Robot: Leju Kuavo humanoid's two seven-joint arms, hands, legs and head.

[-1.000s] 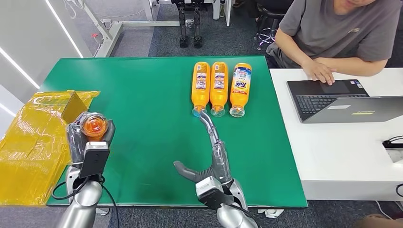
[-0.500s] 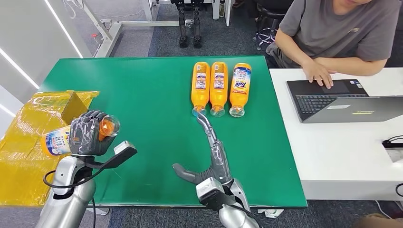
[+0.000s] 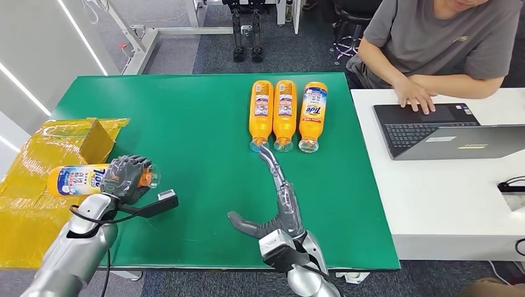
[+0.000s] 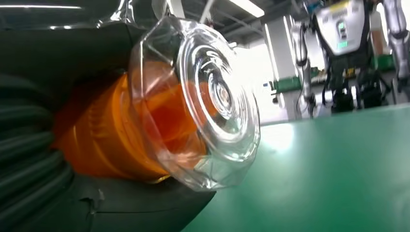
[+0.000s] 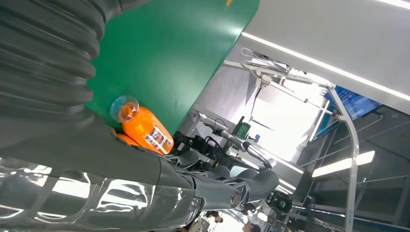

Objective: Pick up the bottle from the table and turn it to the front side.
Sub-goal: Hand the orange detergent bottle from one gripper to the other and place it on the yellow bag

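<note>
My left hand (image 3: 127, 178) grips an orange Tide bottle (image 3: 77, 180) near its neck, at the table's left edge. The bottle lies sideways with its label facing up and its clear cap (image 3: 152, 176) pointing right. In the left wrist view the clear cap (image 4: 212, 96) and the orange neck (image 4: 106, 140) sit close up inside my dark fingers (image 4: 29, 159). My right hand (image 3: 275, 210) is open over the green table (image 3: 198, 124), one finger stretched toward three more orange bottles (image 3: 285, 114) lying side by side. One of them (image 5: 145, 128) appears in the right wrist view.
A yellow wrapped box (image 3: 37, 204) lies on the table's left part, under the held bottle. To the right, a white desk (image 3: 446, 204) carries a laptop (image 3: 433, 133), and a person (image 3: 446, 43) sits behind it with a hand on the keyboard.
My left hand has turned the bottle from cap-toward-camera to lying sideways with its label up, and has sunk a lot. The right hand has barely moved.
</note>
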